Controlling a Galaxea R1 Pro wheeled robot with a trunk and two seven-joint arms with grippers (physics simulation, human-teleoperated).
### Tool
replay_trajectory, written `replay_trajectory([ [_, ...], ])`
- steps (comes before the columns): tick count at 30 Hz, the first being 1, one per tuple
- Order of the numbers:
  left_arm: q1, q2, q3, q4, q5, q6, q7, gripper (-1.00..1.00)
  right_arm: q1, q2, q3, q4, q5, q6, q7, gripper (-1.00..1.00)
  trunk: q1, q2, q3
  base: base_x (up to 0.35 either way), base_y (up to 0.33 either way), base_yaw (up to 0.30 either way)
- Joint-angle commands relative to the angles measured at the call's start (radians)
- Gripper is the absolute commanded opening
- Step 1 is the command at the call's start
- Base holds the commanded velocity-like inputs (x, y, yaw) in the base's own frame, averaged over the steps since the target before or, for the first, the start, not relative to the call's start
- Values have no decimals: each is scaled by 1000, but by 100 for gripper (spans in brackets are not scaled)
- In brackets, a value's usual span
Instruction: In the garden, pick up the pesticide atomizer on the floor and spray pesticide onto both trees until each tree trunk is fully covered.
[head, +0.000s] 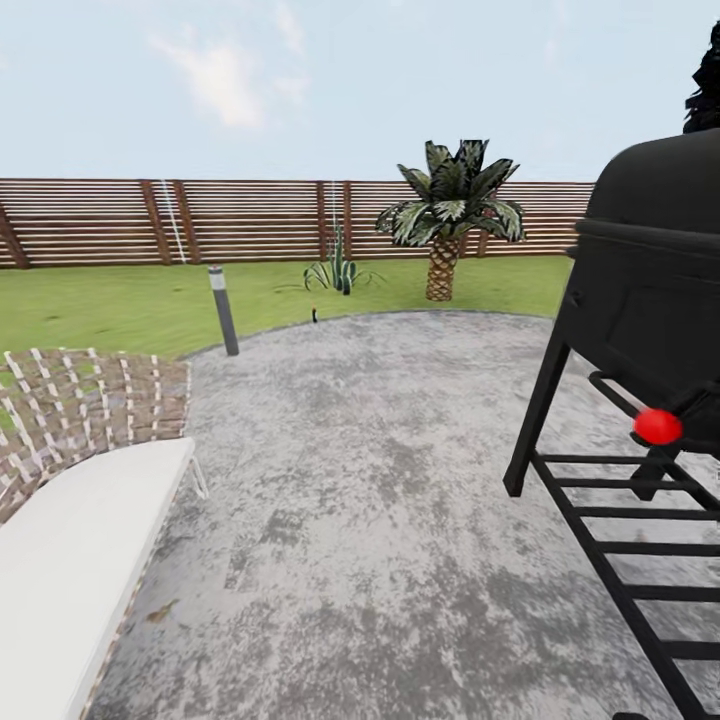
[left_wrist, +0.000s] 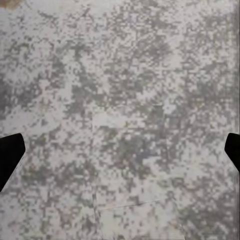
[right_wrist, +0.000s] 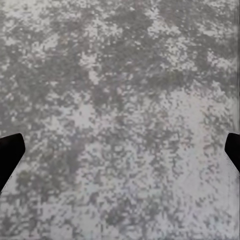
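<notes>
From the head view, a round patio (head: 380, 520) of grey speckled stone is stretching ahead, with the green lawn (head: 120, 300) of the garden lying behind it. A brown slat fence (head: 250, 220) is running along the back. A short palm (head: 452, 215) is standing on the grass near the fence, and a spiky little plant (head: 338, 272) is sitting just beside it. A grey lamp post (head: 223, 310) is standing at the patio's edge. A tiny dark thing (head: 314, 315) is sitting where the stone meets the grass; it is too small to tell what it is. A big black grill (head: 650, 300) with a red knob (head: 657, 426) is getting cut off on the right. A white cushioned lounger (head: 70, 540) with a woven back is getting cut off on the left.

From the left wrist view, the left gripper (left_wrist: 120, 155) is hanging over bare grey stone, fingers (left_wrist: 10, 152) spread wide, holding nothing. Only the black tips are peeking in.

From the right wrist view, the right gripper (right_wrist: 120, 152) is doing the same, wide apart over stone, with nothing between its fingers (right_wrist: 10, 150).
</notes>
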Motion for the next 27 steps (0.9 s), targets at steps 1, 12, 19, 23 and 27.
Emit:
replay_trajectory([
  [1,0,0,0,0,0,0,0,100,0,0,0,0,0,0,0,100,0,0,0,336,77,-114],
  [12,0,0,0,0,-1,0,0,100,0,1,0,0,1,-1,1,100,0,0,0,336,51,-23],
  [19,0,0,0,0,-4,0,0,100,0,0,0,0,2,0,2,100,0,0,0,338,1,0],
  [23,1,0,0,0,-5,0,0,100,0,0,0,0,2,0,2,100,0,0,0,339,0,0],
  [27,1,0,0,0,-5,0,0,100,0,0,0,0,2,0,2,100,0,0,0,339,0,0],
])
